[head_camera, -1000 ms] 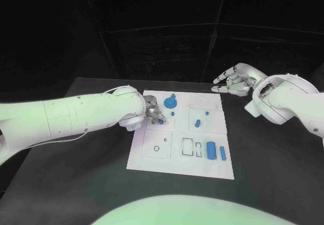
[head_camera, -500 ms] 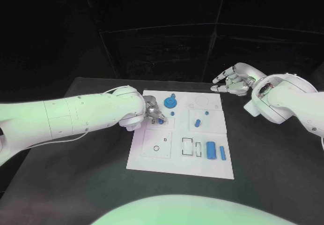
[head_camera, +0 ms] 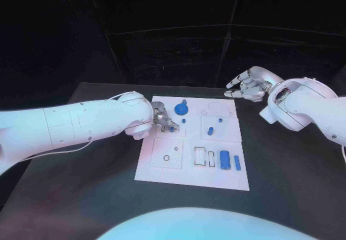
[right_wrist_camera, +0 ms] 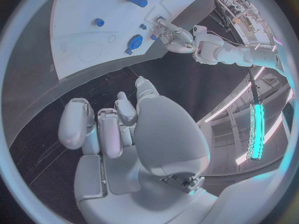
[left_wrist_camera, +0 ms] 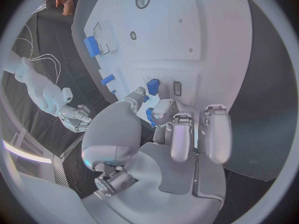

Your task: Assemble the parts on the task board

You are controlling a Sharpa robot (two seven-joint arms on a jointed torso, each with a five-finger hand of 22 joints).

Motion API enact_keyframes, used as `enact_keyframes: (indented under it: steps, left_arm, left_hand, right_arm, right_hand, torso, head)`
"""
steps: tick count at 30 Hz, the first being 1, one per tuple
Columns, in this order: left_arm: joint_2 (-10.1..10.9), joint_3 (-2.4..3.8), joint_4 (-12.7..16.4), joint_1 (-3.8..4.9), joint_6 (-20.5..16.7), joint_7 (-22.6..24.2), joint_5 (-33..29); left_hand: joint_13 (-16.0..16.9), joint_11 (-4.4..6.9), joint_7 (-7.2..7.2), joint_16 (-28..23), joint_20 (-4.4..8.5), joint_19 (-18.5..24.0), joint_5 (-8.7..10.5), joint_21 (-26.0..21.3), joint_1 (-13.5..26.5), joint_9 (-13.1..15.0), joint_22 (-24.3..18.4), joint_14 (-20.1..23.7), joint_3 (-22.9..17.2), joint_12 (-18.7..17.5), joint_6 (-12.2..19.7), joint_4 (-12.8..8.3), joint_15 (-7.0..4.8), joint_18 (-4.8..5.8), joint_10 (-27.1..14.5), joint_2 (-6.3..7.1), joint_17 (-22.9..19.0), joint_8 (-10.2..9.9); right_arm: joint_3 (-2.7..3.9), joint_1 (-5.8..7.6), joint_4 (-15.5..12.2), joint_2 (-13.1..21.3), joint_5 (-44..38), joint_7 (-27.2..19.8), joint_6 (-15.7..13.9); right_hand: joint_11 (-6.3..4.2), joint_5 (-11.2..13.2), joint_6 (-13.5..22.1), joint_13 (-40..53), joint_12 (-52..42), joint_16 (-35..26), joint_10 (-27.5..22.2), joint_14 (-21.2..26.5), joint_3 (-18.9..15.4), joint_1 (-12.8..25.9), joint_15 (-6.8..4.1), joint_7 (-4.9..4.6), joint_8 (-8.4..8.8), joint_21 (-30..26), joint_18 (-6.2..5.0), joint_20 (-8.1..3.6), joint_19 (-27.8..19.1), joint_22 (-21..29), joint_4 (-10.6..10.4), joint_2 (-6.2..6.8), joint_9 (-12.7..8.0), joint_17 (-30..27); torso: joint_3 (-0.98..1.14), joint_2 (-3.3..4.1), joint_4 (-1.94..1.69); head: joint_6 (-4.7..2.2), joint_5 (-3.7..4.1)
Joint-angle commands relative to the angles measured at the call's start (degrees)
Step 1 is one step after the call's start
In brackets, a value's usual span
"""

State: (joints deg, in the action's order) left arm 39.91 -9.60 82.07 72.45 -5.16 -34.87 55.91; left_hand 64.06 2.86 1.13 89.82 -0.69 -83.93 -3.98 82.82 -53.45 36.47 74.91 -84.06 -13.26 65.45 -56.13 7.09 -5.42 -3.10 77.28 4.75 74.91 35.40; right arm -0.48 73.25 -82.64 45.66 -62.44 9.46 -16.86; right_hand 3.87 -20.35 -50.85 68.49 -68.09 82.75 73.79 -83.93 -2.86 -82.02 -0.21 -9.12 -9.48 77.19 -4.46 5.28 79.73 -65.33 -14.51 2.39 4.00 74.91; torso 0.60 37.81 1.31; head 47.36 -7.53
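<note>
Black bench (head_camera: 86, 170) carries the task board (head_camera: 187, 172) in my head view, and I place everything against that white plate. My left hand (head_camera: 163, 120) sits over the board's upper-left part, fingertips down on a small blue part (head_camera: 171, 129), I judge to seat it in its slot. A blue gear-like part (head_camera: 182, 108) lies just beside it, and two blue bars (head_camera: 229, 160) lie near the board's right edge, probably waiting their turn. My right hand (head_camera: 249, 85) hangs beyond the board's far right corner, off the plate, fingers curled in with nothing in them.

From the left wrist, the fingers (left_wrist_camera: 177, 134) pinch a blue part (left_wrist_camera: 152, 86) against the board (left_wrist_camera: 212, 40).

From the right wrist, my right hand (right_wrist_camera: 118, 129) is curled on nothing, well apart from the board (right_wrist_camera: 81, 20).
</note>
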Motion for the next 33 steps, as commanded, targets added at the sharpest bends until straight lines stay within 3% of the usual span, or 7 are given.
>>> enact_keyframes:
  steps: [1, 5, 9, 16, 19, 24, 33]
  left_arm:
    - [0.5, 0.15, 0.5, 0.06, -2.2, 0.5, -1.1]
    - [1.3, 1.00, 1.0, 0.17, -2.0, 1.5, -2.2]
    - [2.0, 3.06, 1.4, 0.34, -0.5, 2.4, -3.4]
    - [3.2, 6.27, 1.0, 1.64, 4.2, 3.7, -3.9]
    - [3.1, 6.77, -0.6, 3.13, 7.6, 3.7, -3.9]
    - [1.8, 7.09, -4.6, 5.05, 12.0, 3.1, -4.0]
    - [-2.0, 7.11, -12.2, 5.97, 16.2, 1.8, -1.0]
  left_hand:
    - [0.1, -0.16, -0.02, 0.2, 0.40, -2.6, 0.93, 0.2, 0.5, 0.1, 4.4, -5.9, 2.2, 0.2, -0.2, 0.9, -0.55, 0.84, 0.1, 0.05, 15.1, 0.4]
    - [-0.5, -0.21, 0.08, 0.2, 0.41, -2.5, 1.13, -0.1, 0.1, 0.0, 3.9, -5.9, 4.6, -0.4, 0.1, 1.7, -0.55, 0.74, -0.3, 0.61, 15.1, 0.3]
    - [-2.2, -0.48, 0.41, 0.2, 0.33, -2.2, 1.22, -0.6, -0.1, -0.2, 3.3, -5.9, 7.2, -2.1, 1.0, 2.6, -0.38, 0.61, -1.6, 1.44, 15.1, -0.2]
    - [-8.3, -1.84, 2.06, 0.2, -0.48, -1.1, 0.84, -2.7, -6.4, -2.3, 0.5, -5.9, 8.3, -8.2, 4.4, 1.6, 0.67, 0.06, -5.8, -1.31, 15.1, -3.6]
    - [-10.4, -2.89, 3.30, 0.2, -1.26, -0.9, 0.82, -3.1, -9.4, -4.8, 0.1, -5.9, 7.4, -10.1, 5.9, 0.6, 1.56, -0.01, -6.9, -3.25, 15.1, -6.9]
    - [-11.3, -3.44, 3.89, 0.2, -1.99, -0.9, 0.87, -3.3, -9.9, -7.3, -0.1, -5.9, 8.4, -10.6, 5.0, 0.9, 2.14, -0.11, -7.0, -3.67, 15.1, -9.3]
    - [-10.9, -3.20, 3.52, 0.2, -2.05, -1.0, 0.95, -3.1, -7.5, -9.1, 0.3, -5.9, 12.8, -9.5, 2.7, 3.8, 2.02, -0.08, -6.2, -3.97, 15.1, -10.0]
  right_arm:
    - [0.05, 0.12, 0.1, -0.1, 0.2, -0.7, -0.1]
    - [0.04, 0.11, 0.4, -0.2, 0.3, -0.7, 0.1]
    - [0.04, 0.11, 0.8, -0.3, 0.4, -0.7, 0.1]
    - [0.04, 0.10, 1.3, -0.4, 0.5, -0.9, 0.0]
    - [0.04, 0.10, 1.4, -0.4, 0.5, -0.9, -0.1]
    - [0.04, 0.10, 1.5, -0.5, 0.6, -0.9, -0.1]
    - [0.04, 0.10, 1.6, -0.6, 0.6, -0.9, -0.1]
  right_hand:
    - [0.05, -0.1, 0.0, -0.1, 0.2, -0.3, -0.5, -3.4, -0.3, 0.7, -0.39, 0.14, -0.29, -0.2, -0.41, 0.09, -0.5, 0.2, 0.0, 0.04, -0.1, 4.4]
    - [0.05, -0.1, 0.0, 0.1, 0.0, -0.1, -0.4, -3.5, -0.3, 0.7, -0.39, 0.14, -0.29, -0.2, -0.38, 0.09, -0.4, 0.0, -0.1, 0.03, -0.1, 4.7]
    - [0.05, -0.1, 0.0, 0.1, 0.0, 0.0, -0.4, -3.5, -0.3, 0.7, -0.38, 0.14, -0.29, -0.1, -0.36, 0.09, -0.4, -0.1, -0.1, 0.03, -0.1, 4.8]
    - [0.05, -0.1, 0.0, 0.1, 0.0, -0.1, -0.4, -3.5, -0.4, 0.8, -0.38, 0.14, -0.30, -0.2, -0.38, 0.09, -0.4, 0.0, -0.1, 0.00, -0.1, 4.7]
    - [0.05, -0.1, 0.0, 0.0, 0.0, -0.1, -0.4, -3.5, -0.4, 0.8, -0.38, 0.14, -0.30, -0.2, -0.39, 0.09, -0.4, 0.0, -0.1, -0.02, -0.1, 4.6]
    - [0.05, -0.1, 0.0, 0.0, 0.0, -0.1, -0.4, -3.5, -0.4, 0.8, -0.38, 0.14, -0.30, -0.2, -0.39, 0.09, -0.4, 0.0, -0.1, -0.02, -0.1, 4.6]
    - [0.05, -0.2, 0.0, 0.1, 0.0, -0.1, -0.4, -3.5, -0.4, 0.8, -0.39, 0.14, -0.32, -0.2, -0.39, 0.09, -0.4, 0.0, -0.1, -0.06, -0.1, 4.7]
  torso:
    - [0.00, -0.02, -0.02]
    - [0.03, -0.02, 0.03]
    - [0.02, 0.02, 0.03]
    - [0.03, 0.04, 0.03]
    - [0.07, 0.01, 0.00]
    - [0.13, 0.03, 0.09]
    - [0.07, 0.03, 0.05]
  head:
    - [-0.08, 0.04]
    - [0.00, 0.12]
    - [-0.04, 0.18]
    - [-0.23, 0.44]
    - [-0.37, 0.43]
    - [-0.50, 0.39]
    - [-0.69, 0.45]
